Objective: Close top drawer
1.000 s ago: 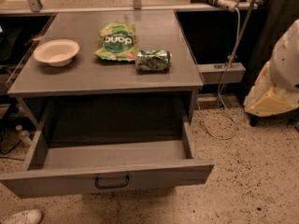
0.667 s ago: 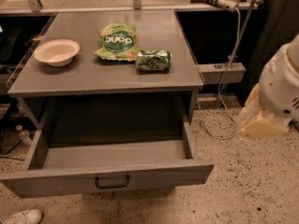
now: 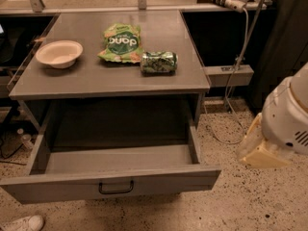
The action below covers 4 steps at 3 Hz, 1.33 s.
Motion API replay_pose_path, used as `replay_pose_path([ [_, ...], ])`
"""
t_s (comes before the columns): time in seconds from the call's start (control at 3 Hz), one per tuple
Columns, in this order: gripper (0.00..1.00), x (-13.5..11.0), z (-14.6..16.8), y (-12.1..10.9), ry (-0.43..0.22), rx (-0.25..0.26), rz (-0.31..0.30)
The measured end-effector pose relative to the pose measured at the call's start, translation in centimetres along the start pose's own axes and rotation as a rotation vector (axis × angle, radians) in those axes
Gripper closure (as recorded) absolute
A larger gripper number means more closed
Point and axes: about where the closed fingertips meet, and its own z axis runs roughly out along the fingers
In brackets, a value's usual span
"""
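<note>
In the camera view, the top drawer (image 3: 159,179) stands pulled far out from under the front edge of the desk (image 3: 96,78). The gripper (image 3: 262,148) hangs beyond the desk's right front corner, apart from the drawer. Whether it is open or closed cannot be told.

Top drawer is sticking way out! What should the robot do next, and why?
Probably move the gripper, now at the view's right edge, across to the front panel of the wide grey metal top drawer. That drawer stands pulled far out, and the gripper is well clear of it.
</note>
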Motion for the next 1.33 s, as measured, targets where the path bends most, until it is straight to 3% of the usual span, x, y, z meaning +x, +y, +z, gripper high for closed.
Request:
replay_pose_path([
  [0.33,1.00,0.5,0.5,0.3,-0.002,-0.003,0.009],
  [0.67,1.00,1.1,3.9,2.3,-0.007,-0.046,0.065],
  [1.33,1.00,1.7,15.9,7.3,0.004,-0.264,0.123],
])
